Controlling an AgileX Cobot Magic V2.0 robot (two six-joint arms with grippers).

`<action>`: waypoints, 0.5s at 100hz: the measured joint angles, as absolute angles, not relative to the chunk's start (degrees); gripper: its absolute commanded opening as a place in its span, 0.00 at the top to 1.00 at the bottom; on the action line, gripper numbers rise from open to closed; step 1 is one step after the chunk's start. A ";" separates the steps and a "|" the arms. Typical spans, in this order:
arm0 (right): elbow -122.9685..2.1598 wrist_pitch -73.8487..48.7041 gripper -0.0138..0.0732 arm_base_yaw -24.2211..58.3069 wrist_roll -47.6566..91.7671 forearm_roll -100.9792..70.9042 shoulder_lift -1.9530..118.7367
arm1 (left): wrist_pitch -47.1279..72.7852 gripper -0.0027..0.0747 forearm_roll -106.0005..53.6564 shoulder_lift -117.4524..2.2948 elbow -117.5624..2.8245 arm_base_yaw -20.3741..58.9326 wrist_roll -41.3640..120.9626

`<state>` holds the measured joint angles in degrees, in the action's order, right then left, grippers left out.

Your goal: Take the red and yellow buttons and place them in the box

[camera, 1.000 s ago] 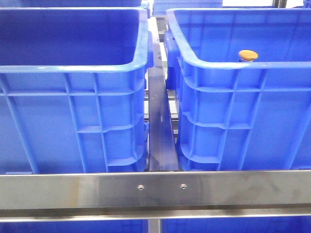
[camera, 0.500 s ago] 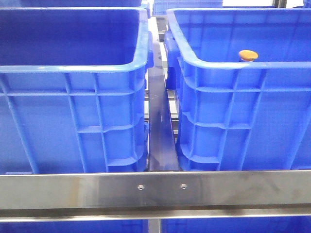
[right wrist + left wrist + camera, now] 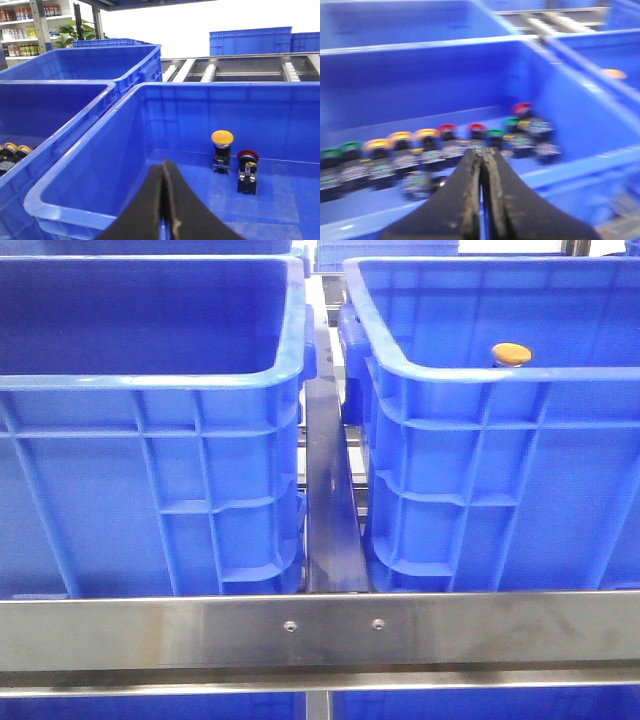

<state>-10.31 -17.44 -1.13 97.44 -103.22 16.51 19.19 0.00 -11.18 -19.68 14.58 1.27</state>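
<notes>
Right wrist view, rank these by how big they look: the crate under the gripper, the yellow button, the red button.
1. Blue crate, by far the largest.
2 and 3. Yellow button and red button: nearly alike; the red one stands nearer the camera, so no ranking.

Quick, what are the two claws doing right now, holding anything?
Left claw: closed, holding nothing, above the bin of buttons.
Right claw: closed, holding nothing, over the other bin.

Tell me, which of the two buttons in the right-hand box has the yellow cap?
The yellow button, beside the red button, which sits lower.
</notes>
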 measured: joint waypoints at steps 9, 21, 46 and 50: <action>-10.31 -17.44 0.92 -1.13 97.44 -103.22 16.51 | 15.34 0.99 0.00 -10.10 -16.88 10.64 1.22; -10.31 -17.44 0.92 -1.13 97.44 -103.22 16.51 | 10.08 0.99 0.00 -8.73 -12.58 6.04 1.22; -10.31 -17.44 0.92 -1.13 97.44 -103.22 16.51 | 7.66 0.99 0.45 -2.22 -3.45 1.10 1.22; -10.31 -17.44 0.92 -1.13 97.44 -103.22 16.51 | 7.04 0.99 0.54 -0.76 -1.82 0.94 1.22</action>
